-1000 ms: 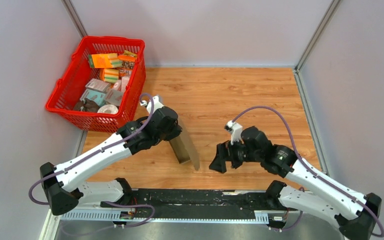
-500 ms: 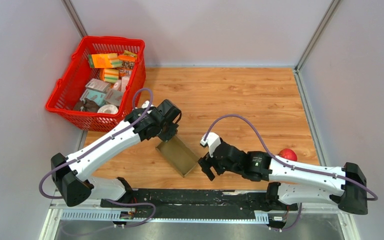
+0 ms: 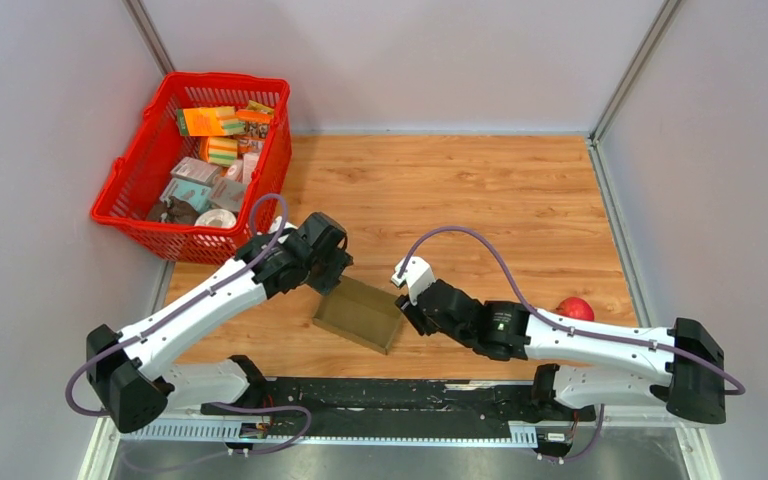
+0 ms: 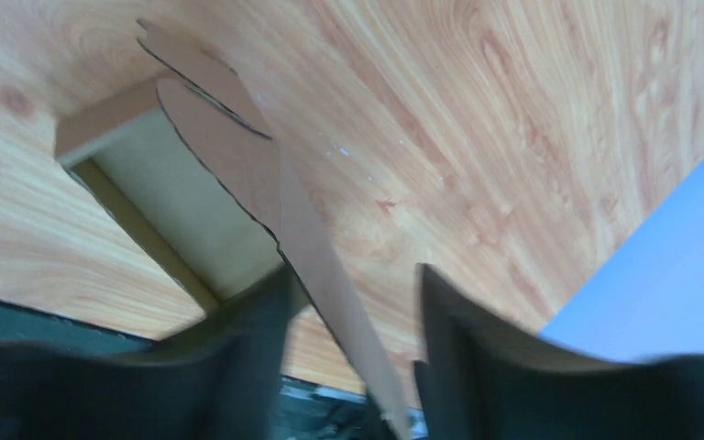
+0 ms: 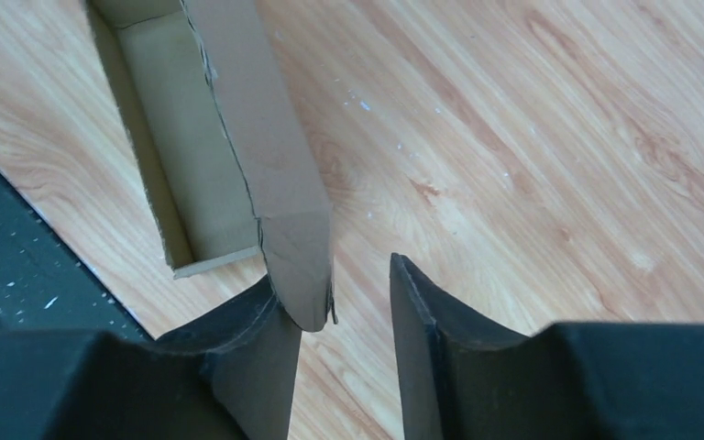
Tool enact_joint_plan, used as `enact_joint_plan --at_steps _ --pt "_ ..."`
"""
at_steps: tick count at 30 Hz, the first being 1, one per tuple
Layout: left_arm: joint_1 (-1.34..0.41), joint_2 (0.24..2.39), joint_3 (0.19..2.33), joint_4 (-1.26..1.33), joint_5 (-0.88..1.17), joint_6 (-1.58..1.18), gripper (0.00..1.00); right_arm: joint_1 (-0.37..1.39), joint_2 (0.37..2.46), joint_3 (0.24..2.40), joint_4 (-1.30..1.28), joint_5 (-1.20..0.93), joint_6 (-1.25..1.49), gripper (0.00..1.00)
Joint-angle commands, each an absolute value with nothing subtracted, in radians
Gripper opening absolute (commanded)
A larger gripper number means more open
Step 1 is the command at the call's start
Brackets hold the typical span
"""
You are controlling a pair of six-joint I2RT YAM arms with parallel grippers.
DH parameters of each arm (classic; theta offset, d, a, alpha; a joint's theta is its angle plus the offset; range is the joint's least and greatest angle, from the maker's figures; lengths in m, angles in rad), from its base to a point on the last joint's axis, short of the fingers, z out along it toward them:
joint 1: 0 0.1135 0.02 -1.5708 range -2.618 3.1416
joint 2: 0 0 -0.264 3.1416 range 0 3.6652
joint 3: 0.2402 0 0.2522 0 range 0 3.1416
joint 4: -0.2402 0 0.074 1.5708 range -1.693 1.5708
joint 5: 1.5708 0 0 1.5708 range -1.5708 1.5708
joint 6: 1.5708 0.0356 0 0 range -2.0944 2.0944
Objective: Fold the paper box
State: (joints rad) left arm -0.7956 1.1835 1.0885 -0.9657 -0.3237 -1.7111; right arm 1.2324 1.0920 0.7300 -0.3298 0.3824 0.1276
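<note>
We are looking at a wooden surface (image 3: 480, 190) with light brown grain. Plain grey walls (image 3: 410, 60) are closing it on three sides, and thin metal posts (image 3: 632, 70) are standing in the far corners.

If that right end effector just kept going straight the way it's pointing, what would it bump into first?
Probably the paper box: its raised side wall stands just ahead of the right end effector, though depth is hard to judge. Otherwise, the wooden table.

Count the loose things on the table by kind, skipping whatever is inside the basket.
Paper box: 1
Red basket: 1
Red ball: 1
Total: 3
</note>
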Motion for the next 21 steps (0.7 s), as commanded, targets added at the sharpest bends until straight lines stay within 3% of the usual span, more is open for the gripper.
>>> enact_joint_plan --at_steps 1,4,11,21 --pt "-0.778 1.111 1.043 -0.849 -0.295 -1.605 0.71 1.204 1.1 0.761 -0.262 0.456 0.08 0.38" --pt "-0.767 1.06 1.037 -0.835 -0.307 -1.445 0.73 1.177 1.094 0.761 -0.268 0.446 0.055 0.28" --pt "-0.765 0.784 0.815 -0.626 -0.31 -0.944 0.73 1.118 1.109 0.776 -0.244 0.315 0.072 0.21" --pt "-0.765 0.4 0.607 -0.604 -0.279 -0.627 0.61 1.082 1.19 0.784 -0.173 0.242 0.077 0.28"
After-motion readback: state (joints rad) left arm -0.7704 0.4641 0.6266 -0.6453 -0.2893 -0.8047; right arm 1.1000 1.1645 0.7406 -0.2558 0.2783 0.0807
